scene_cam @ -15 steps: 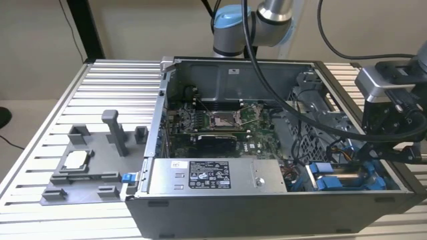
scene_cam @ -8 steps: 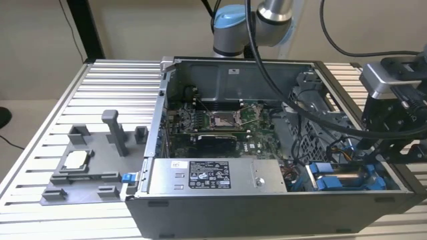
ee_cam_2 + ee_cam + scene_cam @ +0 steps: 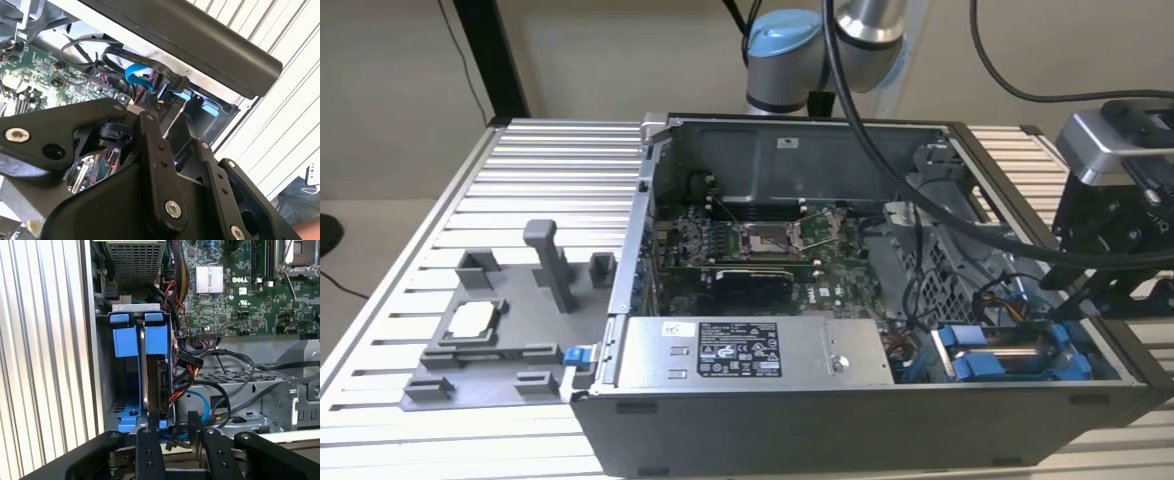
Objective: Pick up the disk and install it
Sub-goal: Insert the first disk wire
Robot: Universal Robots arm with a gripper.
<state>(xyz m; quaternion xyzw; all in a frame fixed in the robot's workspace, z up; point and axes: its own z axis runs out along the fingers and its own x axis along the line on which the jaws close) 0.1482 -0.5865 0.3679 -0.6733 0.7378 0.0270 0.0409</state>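
Open computer case on a slatted tabletop, disk in its blue carrier standing on edge in the corner drive bay beside the motherboard, pincer at the disk's near end, grip cannot be told

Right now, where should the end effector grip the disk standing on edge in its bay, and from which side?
Grip the disk across its flat faces at the exposed thin edge, coming in through the open case, where the end effector is. It stands on edge beside a blue carrier, and cables crowd one face, so a sideways approach looks blocked.
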